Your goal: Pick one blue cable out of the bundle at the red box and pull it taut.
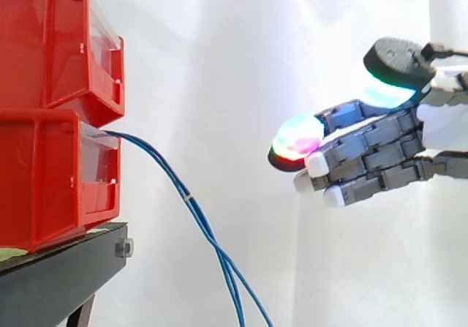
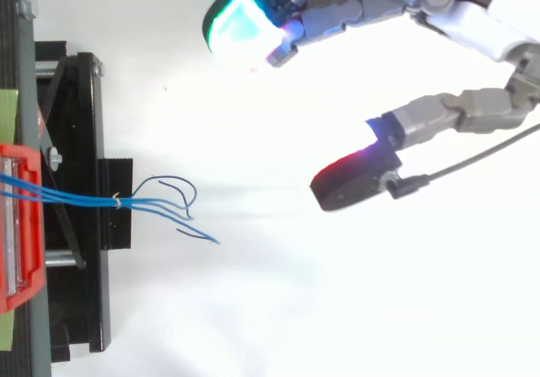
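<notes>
A bundle of thin blue cables [image 1: 191, 203] comes out of the lower red bin [image 1: 51, 181] and hangs down to the right, tied together part way along. From above, the blue cables [image 2: 126, 200] fan out into loose ends past the tie. My hand [image 1: 380, 148] hovers well to the right of the bundle, apart from it, fingers straight and pointing left with the thumb spread above. In the top view the hand [image 2: 354, 10] is open, with the fingers at the top and the thumb [image 2: 359, 175] lower, nothing between them.
Two red bins are stacked, the upper red bin [image 1: 58, 42] above the lower, on a black stand [image 1: 58, 279]. The stand's frame [image 2: 80, 225] runs along the left in the top view. A white curtain forms the backdrop.
</notes>
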